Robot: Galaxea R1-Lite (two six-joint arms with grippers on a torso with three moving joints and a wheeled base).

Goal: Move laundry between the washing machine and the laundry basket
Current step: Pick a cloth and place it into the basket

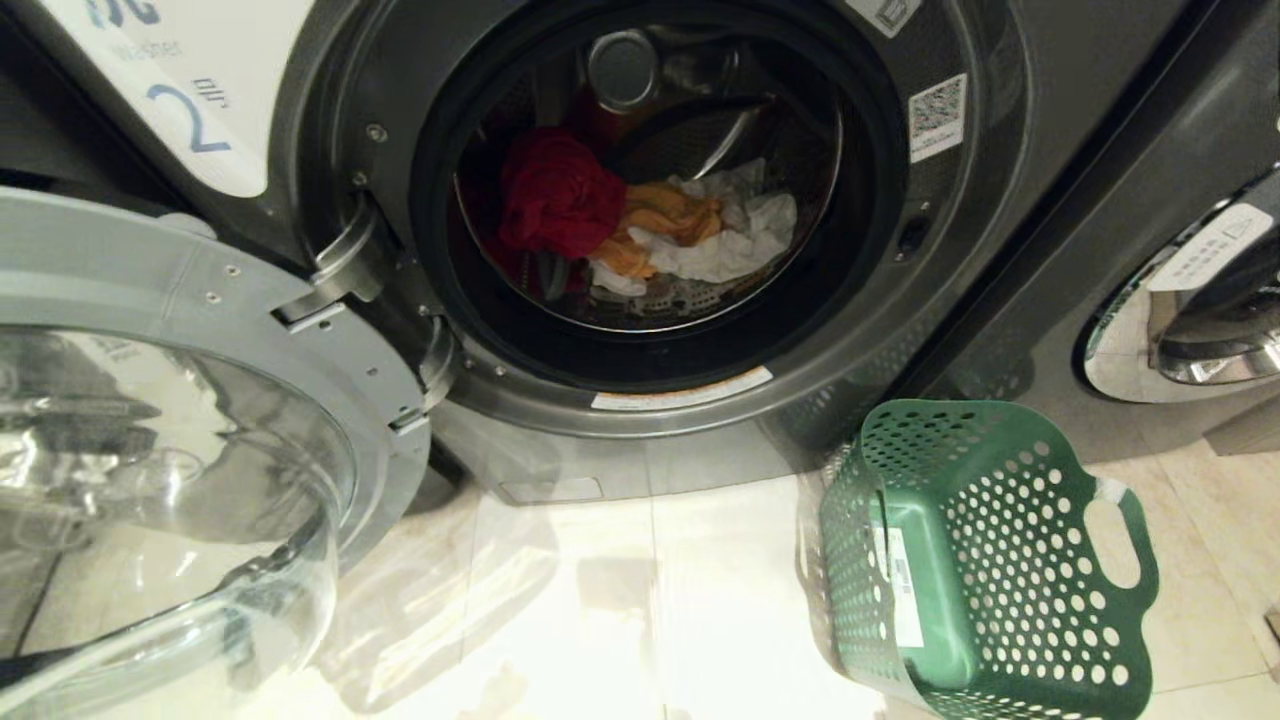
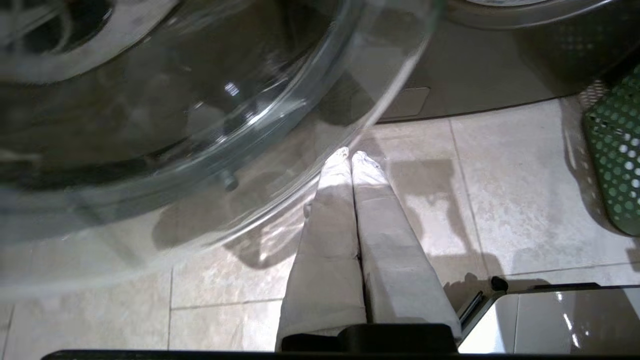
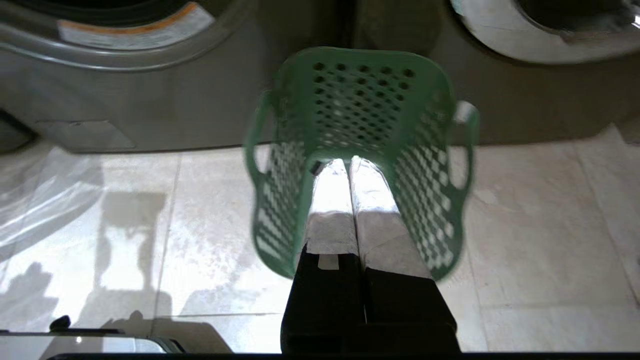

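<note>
Nearest you, both jaws are pressed closed on nothing: the left gripper [image 2: 351,155] hangs over floor tile beside the open glass door [image 1: 170,450], and the right gripper [image 3: 348,162] hangs over the laundry basket [image 1: 1010,560]. The basket stands mouth-up before the washing machine [image 1: 330,120]. Farther in, the laundry [image 1: 640,225] lies heaped in the drum.
</note>
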